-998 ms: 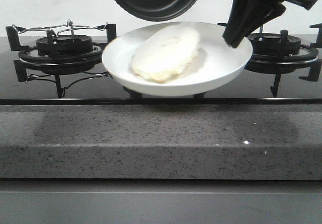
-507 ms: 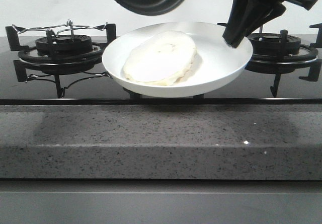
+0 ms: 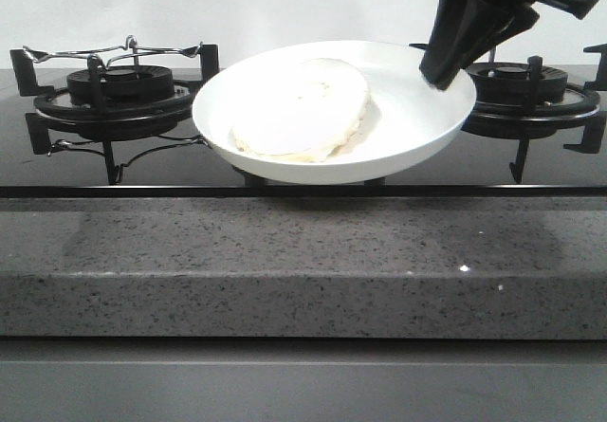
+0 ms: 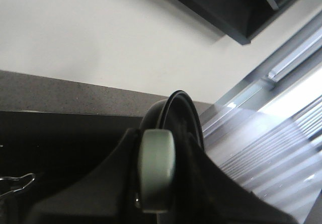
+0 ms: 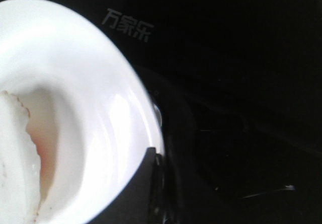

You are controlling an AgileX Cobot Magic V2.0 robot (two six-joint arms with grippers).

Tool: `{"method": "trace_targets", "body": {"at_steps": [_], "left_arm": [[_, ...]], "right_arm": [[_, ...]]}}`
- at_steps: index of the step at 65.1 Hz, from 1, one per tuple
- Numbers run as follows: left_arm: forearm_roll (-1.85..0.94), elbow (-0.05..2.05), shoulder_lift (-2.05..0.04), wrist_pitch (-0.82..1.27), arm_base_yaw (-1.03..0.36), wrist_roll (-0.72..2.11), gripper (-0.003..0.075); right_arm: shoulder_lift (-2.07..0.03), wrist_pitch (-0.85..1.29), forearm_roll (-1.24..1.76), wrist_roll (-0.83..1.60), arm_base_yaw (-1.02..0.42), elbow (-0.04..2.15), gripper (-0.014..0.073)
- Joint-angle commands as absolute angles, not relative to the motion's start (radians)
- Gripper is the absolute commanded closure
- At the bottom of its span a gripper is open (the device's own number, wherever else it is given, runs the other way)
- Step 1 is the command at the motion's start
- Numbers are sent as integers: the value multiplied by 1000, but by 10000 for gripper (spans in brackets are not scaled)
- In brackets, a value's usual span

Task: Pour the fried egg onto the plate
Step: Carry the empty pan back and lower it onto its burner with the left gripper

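White glazed plate hangs above the hob, pinched at its rim by my right gripper; it looks slick and breakable. On it lies the egg, soft and floppy. My left gripper clamps the pan.

The black pan you tipped above the plate has lifted out of the front view; the fried egg has settled flat.
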State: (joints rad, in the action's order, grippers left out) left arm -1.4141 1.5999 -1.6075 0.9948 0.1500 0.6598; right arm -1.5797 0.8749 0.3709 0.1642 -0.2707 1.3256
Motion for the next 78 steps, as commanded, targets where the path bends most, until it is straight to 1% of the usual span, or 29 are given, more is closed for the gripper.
{"method": "trace_targets", "body": {"at_steps": [1,12,25,53,78], "left_arm": [[-1571,1631,-1616,1023,207,594,739],[-1573,1631,-1695,1027,282,501,739],[-1573,1631,-1772,1027,327,465,739],[-1514,1631,-1874,1027,355,453,739],[-1431,1608,-1876,993,364,453,739]], "right_arm": [[-1529,832,404,167,-272,1351,661],[-1529,832,404,167,-272,1351,661],[-1529,832,404,167,-272,1351,661],[-1529,832,404,167,-272,1351,661],[-1529,832,404,167,-272,1351,661]]}}
